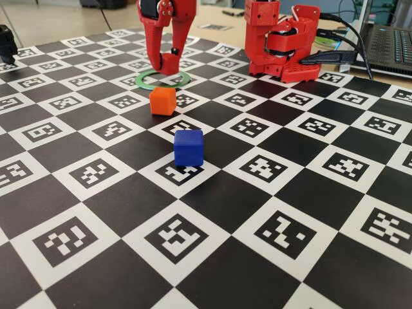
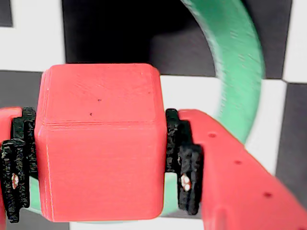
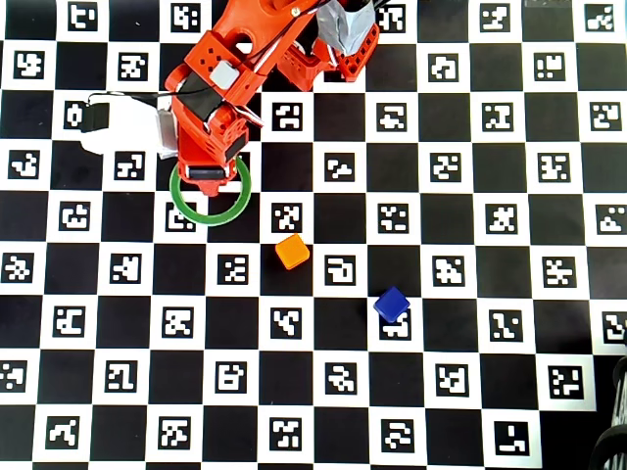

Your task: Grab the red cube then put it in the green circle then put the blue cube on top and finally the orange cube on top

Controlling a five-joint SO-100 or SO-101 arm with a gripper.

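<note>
My gripper (image 2: 100,160) is shut on the red cube (image 2: 100,143), with a black pad pressed against each side. In the fixed view the gripper (image 1: 166,64) holds the red cube (image 1: 170,65) low, inside the green circle (image 1: 143,82); whether it touches the board is unclear. The green circle (image 2: 240,62) curves behind the cube in the wrist view. In the overhead view the gripper (image 3: 208,178) covers the cube over the green circle (image 3: 238,202). The orange cube (image 1: 163,101) (image 3: 292,252) lies just outside the ring. The blue cube (image 1: 188,147) (image 3: 391,305) sits further off.
The board is a checkerboard with printed markers (image 3: 441,392). The arm's red base (image 1: 283,48) stands at the back. A laptop (image 1: 393,45) and cables lie at the far right. A white and black object (image 3: 113,122) sits left of the arm in the overhead view.
</note>
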